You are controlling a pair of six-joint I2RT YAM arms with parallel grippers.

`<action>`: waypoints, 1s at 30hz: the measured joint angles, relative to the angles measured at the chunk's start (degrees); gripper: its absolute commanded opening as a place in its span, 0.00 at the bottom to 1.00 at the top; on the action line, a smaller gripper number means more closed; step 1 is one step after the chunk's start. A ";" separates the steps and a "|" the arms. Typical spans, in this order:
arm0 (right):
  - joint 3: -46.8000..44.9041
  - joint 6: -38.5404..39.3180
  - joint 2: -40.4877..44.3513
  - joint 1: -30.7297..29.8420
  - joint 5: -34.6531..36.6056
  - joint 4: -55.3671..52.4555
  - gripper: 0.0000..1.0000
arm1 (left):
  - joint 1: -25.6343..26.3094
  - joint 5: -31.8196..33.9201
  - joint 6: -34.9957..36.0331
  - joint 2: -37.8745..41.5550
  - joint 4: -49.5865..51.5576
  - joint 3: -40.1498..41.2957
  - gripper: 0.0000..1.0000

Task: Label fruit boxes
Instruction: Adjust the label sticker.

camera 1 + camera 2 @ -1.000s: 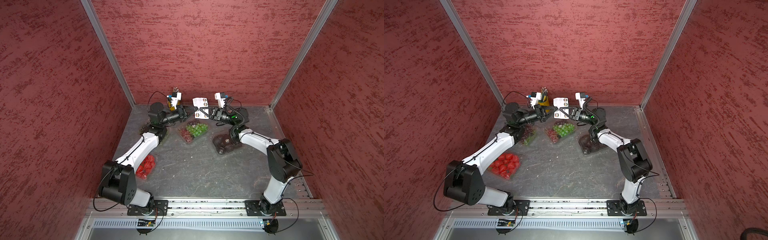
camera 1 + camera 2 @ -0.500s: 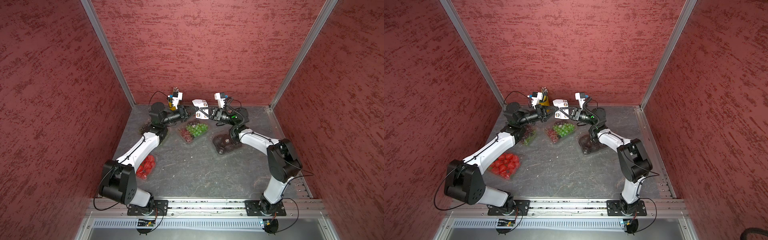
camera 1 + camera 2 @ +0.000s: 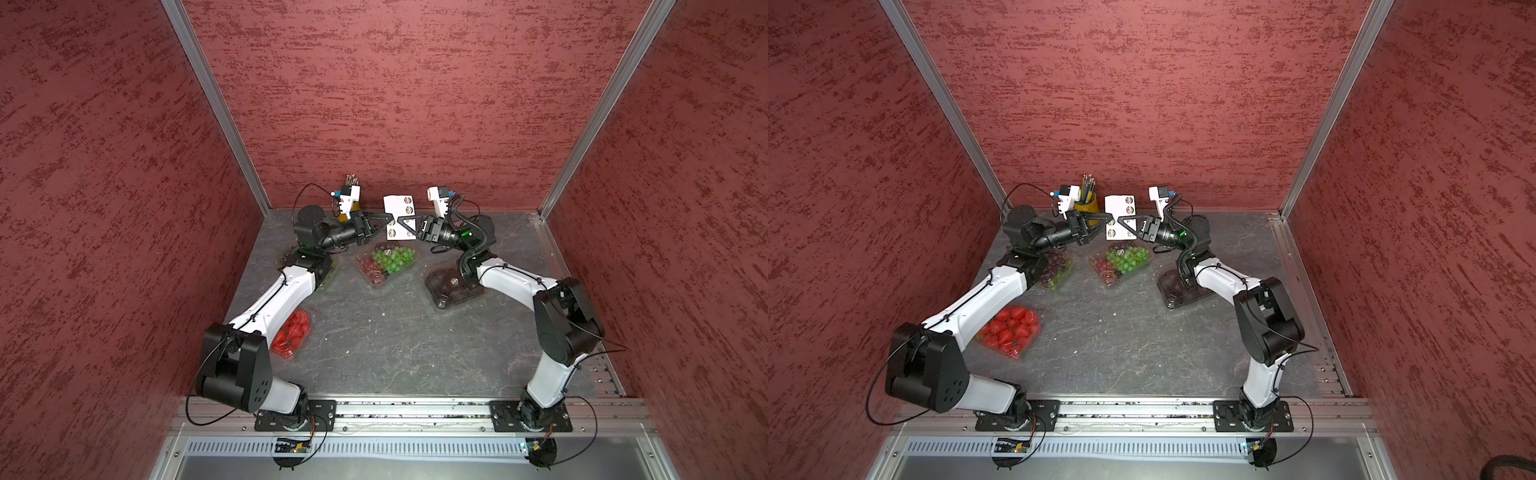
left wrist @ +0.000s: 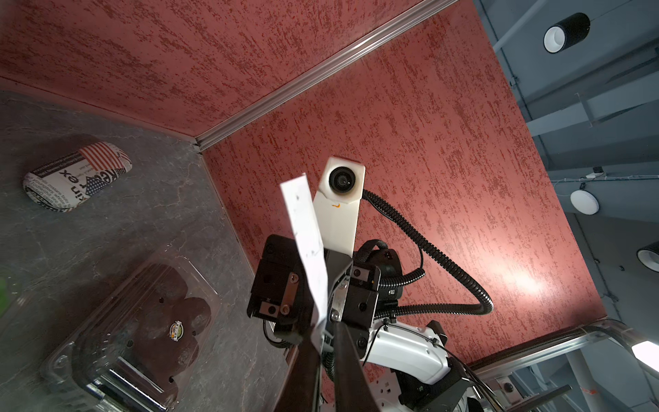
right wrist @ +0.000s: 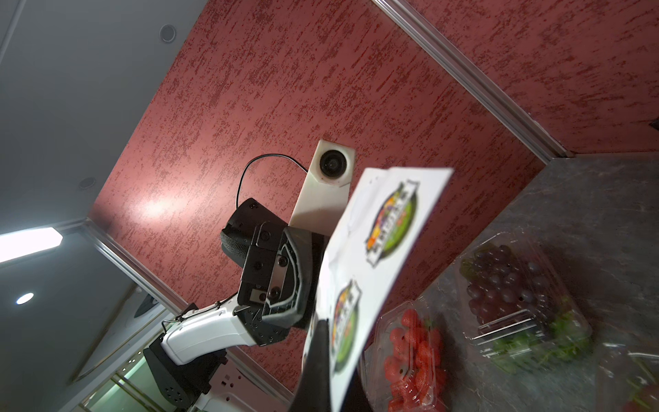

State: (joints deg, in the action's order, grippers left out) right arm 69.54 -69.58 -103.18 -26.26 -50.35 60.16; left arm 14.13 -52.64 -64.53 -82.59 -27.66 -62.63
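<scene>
Both grippers meet high at the back of the table, at a white sticker sheet (image 3: 399, 205) (image 3: 1120, 203). My right gripper (image 3: 400, 219) (image 3: 1119, 219) is shut on the sheet (image 5: 385, 242) and holds it upright. My left gripper (image 3: 388, 217) (image 4: 322, 328) has the sheet's edge (image 4: 306, 232) between fingers that stand a thin gap apart. The fruit boxes lie below. These are green-and-red grapes (image 3: 388, 262) (image 3: 1121, 262), strawberries (image 3: 293, 334) (image 3: 1009, 330), dark red grapes (image 3: 1054, 270) (image 5: 510, 285) and dark fruit in a black tray (image 3: 451, 286) (image 4: 153, 321). A round sticker (image 4: 175, 329) is on the black tray's lid.
A yellow pencil cup (image 3: 1087, 203) stands at the back wall behind my left wrist. A flag-print pouch (image 4: 76, 176) lies near the back right corner. Red walls close three sides, and the arm bases sit on the front rail (image 3: 415, 409).
Both arms have stayed almost in place at the sheet. My left fingers have parted slightly. The sheet, tilted a moment ago, stands upright again.
</scene>
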 measured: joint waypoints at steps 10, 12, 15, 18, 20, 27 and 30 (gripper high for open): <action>0.00 0.09 0.00 -0.04 0.00 -0.20 0.00 | -0.94 -0.04 0.09 1.22 1.49 1.57 0.13; 0.00 0.11 0.00 -0.04 0.00 -0.24 0.00 | -0.74 -0.02 0.09 1.22 1.51 1.57 0.11; 0.00 0.15 0.00 -0.04 0.00 -0.26 0.00 | -0.22 -0.04 0.11 1.22 1.53 1.57 0.03; 0.00 0.20 0.00 -0.04 -0.02 -0.39 0.00 | 0.39 0.02 0.26 1.16 1.51 1.53 0.00; 0.00 0.24 0.00 -0.04 -0.02 -0.46 0.00 | 0.55 0.07 0.26 1.16 1.53 1.46 0.00; 0.00 0.59 0.00 0.00 0.07 -0.46 0.00 | 1.62 0.20 0.26 0.13 1.46 0.02 0.00; 0.00 0.61 0.00 0.07 0.11 -0.46 0.00 | 1.97 0.26 0.26 -0.52 1.49 -0.39 0.00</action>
State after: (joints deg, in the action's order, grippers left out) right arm 69.54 -68.97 -103.18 -26.20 -50.24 59.70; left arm 16.10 -52.38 -64.27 -83.11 -26.17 -63.02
